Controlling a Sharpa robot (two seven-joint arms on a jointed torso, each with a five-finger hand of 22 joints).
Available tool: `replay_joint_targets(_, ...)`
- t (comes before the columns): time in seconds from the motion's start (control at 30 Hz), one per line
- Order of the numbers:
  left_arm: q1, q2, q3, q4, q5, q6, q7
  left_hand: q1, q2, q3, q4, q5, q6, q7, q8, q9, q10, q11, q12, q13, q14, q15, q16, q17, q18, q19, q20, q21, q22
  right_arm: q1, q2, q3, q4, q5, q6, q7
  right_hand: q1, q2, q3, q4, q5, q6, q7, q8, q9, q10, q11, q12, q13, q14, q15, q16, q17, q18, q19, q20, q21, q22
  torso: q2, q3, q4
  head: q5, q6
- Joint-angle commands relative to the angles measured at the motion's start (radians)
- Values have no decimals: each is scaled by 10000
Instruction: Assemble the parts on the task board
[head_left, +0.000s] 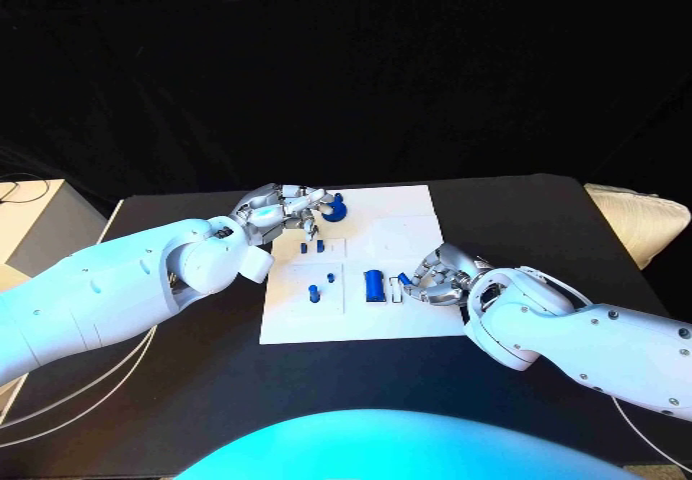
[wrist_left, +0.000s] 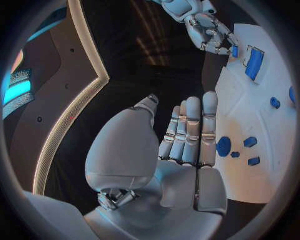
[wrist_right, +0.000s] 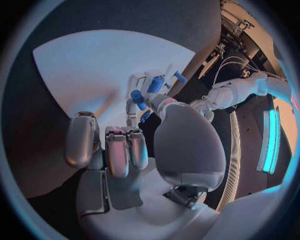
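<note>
The white task board (head_left: 378, 218) lies in the middle of the black table. My left hand (head_left: 283, 210) hovers at its far left corner with fingers (wrist_left: 190, 130) straight and nothing in them; a round blue part (head_left: 335, 210) (wrist_left: 224, 146) sits right beside the fingertips. Small blue pieces (wrist_left: 250, 142) lie near it. My right hand (head_left: 437, 277) (wrist_left: 212, 32) is at the board's right edge, pinching a small blue part (head_left: 404, 283) (wrist_right: 138, 95) between thumb and a finger, its other fingers curled in. A longer blue block (head_left: 374, 285) (wrist_left: 254, 64) stands just left of that hand.
A blue peg (head_left: 313, 293) stands on the board's near left. A white box (head_left: 32, 225) is off the table's left side and a pale cushion (head_left: 642, 218) at its right corner. White cables (head_left: 58, 400) hang at the lower left.
</note>
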Motion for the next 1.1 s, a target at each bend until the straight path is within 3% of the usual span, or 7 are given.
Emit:
replay_joint_targets(0.03,-2,22,7,10,-9,199,50,6,110,-42,-6,-32,-69,28,43,-9,-56,-11,56,15,-24,-15,-32,13,82,-31,-42,-32,6,1,137,-1,-146,270,35,-140,-127,-87,-72,37,-110,31,-33,-52,-21,1043,-72,64,2630,1062,-71,43,2635,-118,239,-68,-29,1199,5,-2,26,-13,2)
replay_joint_targets(0.5,-2,31,7,0,-9,237,35,6,110,-42,-6,-32,-69,28,43,-9,-56,-11,56,15,-24,-15,-32,13,82,-31,-42,-32,6,-15,647,-24,-713,449,422,-230,-299,-151,-221,111,-184,68,-30,-52,-28,1043,-73,64,2630,1062,-74,43,2635,-117,241,-71,-47,1202,12,7,13,43,2)
replay_joint_targets(1.1,-3,49,7,-35,-9,246,30,11,127,-63,-7,-32,-67,27,56,-9,-74,-10,68,21,-23,-14,-34,16,82,-31,-41,-33,4,-39,743,-50,-734,262,892,-327,-501,-162,-453,254,-479,83,-26,-77,-51,1043,-66,64,2630,1062,-69,43,2635,-111,236,-67,-101,1198,5,19,-7,92,2)
